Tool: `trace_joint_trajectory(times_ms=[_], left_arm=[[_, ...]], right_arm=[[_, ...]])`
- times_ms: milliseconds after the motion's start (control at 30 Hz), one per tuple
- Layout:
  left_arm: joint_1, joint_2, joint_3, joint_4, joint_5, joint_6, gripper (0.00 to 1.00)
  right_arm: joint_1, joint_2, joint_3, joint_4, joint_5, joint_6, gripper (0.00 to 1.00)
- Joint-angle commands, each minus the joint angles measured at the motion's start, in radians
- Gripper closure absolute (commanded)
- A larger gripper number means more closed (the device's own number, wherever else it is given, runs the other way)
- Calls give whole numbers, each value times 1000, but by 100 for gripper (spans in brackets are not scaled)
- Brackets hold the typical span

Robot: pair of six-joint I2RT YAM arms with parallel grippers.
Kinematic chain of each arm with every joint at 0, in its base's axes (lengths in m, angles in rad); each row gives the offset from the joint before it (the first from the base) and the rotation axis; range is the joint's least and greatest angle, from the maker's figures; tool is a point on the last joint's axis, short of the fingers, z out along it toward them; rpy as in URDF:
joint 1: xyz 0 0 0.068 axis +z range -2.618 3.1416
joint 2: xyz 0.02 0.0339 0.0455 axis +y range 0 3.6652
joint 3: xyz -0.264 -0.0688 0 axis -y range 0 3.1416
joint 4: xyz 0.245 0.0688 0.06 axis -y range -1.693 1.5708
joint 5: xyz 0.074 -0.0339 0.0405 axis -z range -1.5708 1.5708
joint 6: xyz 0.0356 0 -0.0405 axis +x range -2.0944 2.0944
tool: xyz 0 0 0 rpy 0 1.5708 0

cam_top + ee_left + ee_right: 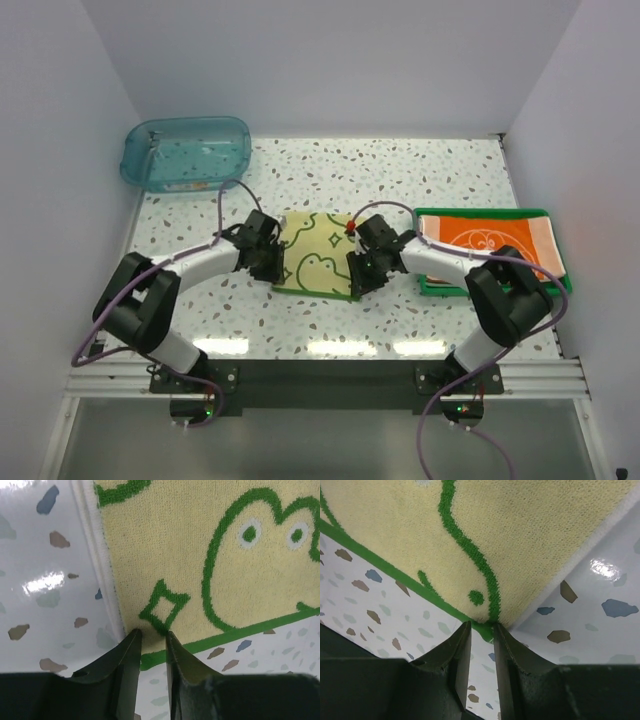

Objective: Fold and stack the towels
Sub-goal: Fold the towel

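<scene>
While apart, two towels (315, 255) (490, 240), two grippers (272, 270) (358, 285).

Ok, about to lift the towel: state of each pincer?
Left pincer: nearly closed at the yellow towel corner; grip cannot be told.
Right pincer: nearly closed at its other near corner.

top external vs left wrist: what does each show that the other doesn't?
Top external only: the right gripper at a near corner of the yellow towel, the teal bin back left, and the orange towel on the right.

Left wrist only: the white hem, a close view of the green diamond motif and cartoon eyes. The fingers are nearly together at the corner, and whether they pinch it is unclear.

Both: the yellow towel, the left gripper and the speckled table.
</scene>
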Motion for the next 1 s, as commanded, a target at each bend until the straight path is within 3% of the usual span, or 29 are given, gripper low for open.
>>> trace_joint_trajectory(times_ms=[0,133,200,300,433,567,700,967], left_arm=[[-2,-73,-86,-16,11,-58,69],[-6,-168,-140,-37,22,-92,67],[-8,-228,-127,-42,17,-90,56],[-8,-266,-54,-54,-24,-64,43],[23,-224,108,-33,-104,27,36],[70,-62,221,47,-78,100,38],[86,120,374,65,-69,155,51],[122,345,479,86,-97,186,66]], right_arm=[[-3,-35,-45,-3,10,15,70],[-3,-75,-40,-73,33,-33,69],[-5,-101,-7,-131,39,-59,69],[-8,-121,104,-192,94,-120,68],[-54,-81,272,-192,121,-172,67],[-104,31,380,-115,118,-185,68],[-158,147,466,-32,65,-169,70],[-195,356,581,43,13,-157,73]])
